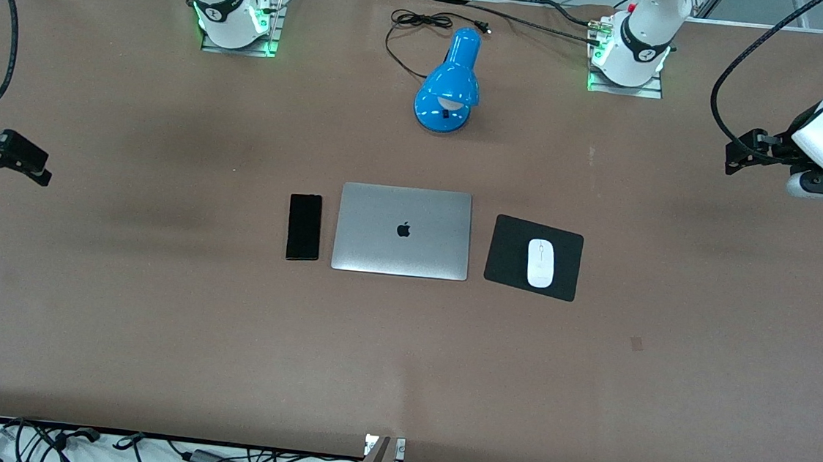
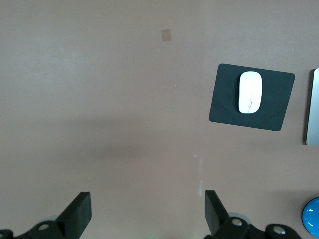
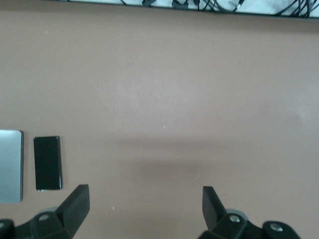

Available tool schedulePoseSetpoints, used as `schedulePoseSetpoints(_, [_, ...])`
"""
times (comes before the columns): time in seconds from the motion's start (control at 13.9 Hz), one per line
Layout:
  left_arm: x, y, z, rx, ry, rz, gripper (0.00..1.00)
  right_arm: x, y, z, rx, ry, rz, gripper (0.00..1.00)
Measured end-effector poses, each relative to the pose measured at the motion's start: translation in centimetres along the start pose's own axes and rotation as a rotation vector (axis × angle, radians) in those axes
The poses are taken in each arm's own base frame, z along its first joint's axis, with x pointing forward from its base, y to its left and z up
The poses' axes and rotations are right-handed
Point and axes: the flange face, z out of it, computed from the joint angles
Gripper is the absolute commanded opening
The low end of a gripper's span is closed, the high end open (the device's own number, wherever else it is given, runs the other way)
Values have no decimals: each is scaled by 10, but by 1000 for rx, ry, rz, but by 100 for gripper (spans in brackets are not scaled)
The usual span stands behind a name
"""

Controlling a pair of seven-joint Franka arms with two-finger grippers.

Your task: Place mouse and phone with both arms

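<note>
Mouse point(image 1: 540, 262) lies on the mat point(image 1: 507, 253), phone point(image 1: 304, 227) beside the laptop point(image 1: 402, 231); left gripper point(image 2: 148, 211) and right gripper point(image 3: 145, 205) hover released over bare tabletop point(image 1: 154, 328)

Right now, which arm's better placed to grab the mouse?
Left. The mouse sits on the mat toward the left arm's end; the left gripper is open over bare table there. The right gripper hangs nearer the phone.
</note>
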Motion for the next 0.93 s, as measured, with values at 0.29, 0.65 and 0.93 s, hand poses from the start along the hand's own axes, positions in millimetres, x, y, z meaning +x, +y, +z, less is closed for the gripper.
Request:
schedulePoseSetpoints(0.29, [-1, 0, 1, 0, -10, 0, 100, -35, -2, -6, 0, -18, 0, 100])
schedulePoseSetpoints(0.65, [-1, -1, 1, 0, -12, -1, 100, -44, -2, -6, 2, -50, 1, 100])
schedulePoseSetpoints(0.93, [-1, -1, 1, 0, -12, -2, 100, -45, 3, -6, 1, -52, 10, 100])
